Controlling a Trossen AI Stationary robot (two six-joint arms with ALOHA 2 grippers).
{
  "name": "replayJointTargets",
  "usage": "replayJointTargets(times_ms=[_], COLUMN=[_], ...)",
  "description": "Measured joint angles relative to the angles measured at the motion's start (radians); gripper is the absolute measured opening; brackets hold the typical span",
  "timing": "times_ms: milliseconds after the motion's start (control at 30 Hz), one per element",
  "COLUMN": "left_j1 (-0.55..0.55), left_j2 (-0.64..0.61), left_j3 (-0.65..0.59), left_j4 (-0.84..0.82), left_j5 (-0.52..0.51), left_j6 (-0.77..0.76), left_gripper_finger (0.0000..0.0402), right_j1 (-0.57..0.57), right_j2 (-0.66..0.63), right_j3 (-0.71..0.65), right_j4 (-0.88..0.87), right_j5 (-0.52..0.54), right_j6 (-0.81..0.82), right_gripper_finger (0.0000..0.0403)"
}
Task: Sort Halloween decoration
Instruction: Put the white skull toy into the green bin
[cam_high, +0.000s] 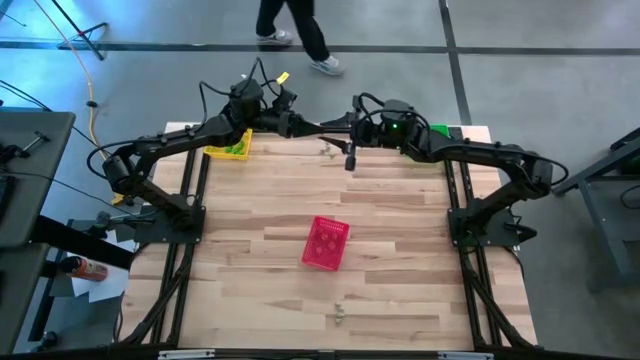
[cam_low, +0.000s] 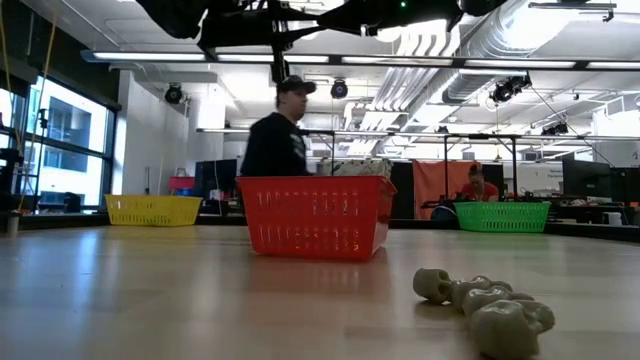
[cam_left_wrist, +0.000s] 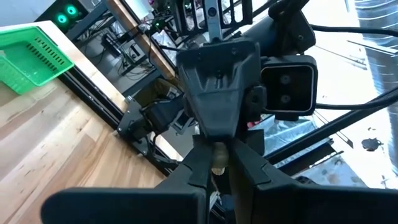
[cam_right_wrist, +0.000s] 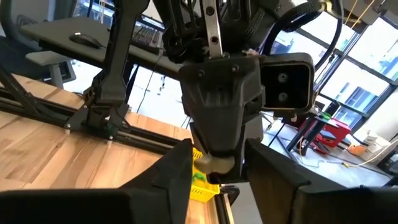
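Both arms meet high over the table's far middle. In the left wrist view my left gripper (cam_left_wrist: 222, 163) is shut on a small pale trinket (cam_left_wrist: 219, 158). My right gripper (cam_right_wrist: 216, 167) faces it head-on and is open, one finger on either side of the same pale trinket (cam_right_wrist: 214, 163). In the high view the left gripper (cam_high: 322, 125) and right gripper (cam_high: 345, 125) nearly touch, and the trinket is hidden between them. Another pale, bone-like trinket (cam_low: 485, 305) lies on the table near its near edge (cam_high: 340, 315). A tiny one (cam_high: 325, 150) lies below the grippers. My left gripper pinches the pale trinket (cam_left_wrist: 219, 160) between its two fingers, coming level from the table's left. The trinket is lifted clear of the table. My right gripper's fingers (cam_right_wrist: 183, 163) stand close beside the trinket; whether they touch it cannot be told.
A pink mesh basket (cam_high: 325, 243) sits mid-table. A yellow basket (cam_high: 228, 145) with green pieces is at the far left corner, a green basket (cam_high: 437, 130) at the far right. A person (cam_high: 295, 30) walks beyond the far edge.
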Motion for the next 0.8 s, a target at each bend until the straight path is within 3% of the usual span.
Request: replayJointTargets(times_ms=[200, 567, 800], left_j1=[0.001, 0.019, 0.012], left_j2=[0.001, 0.001, 0.001], left_j3=[0.0, 0.0, 0.0], left_j4=[-0.003, 0.001, -0.003], left_j5=[-0.012, 0.004, 0.001], left_j6=[0.0, -0.004, 0.0], left_gripper_finger=[0.0016, 0.0018, 0.0043], right_j1=[0.003, 0.004, 0.005], right_j2=[0.022, 0.022, 0.022], right_j3=[0.0, 0.0, 0.0], right_j4=[0.029, 0.038, 0.024], right_j5=[0.01, 0.007, 0.019], right_j6=[0.0, -0.029, -0.03], right_gripper_finger=[0.0119, 0.0118, 0.0109])
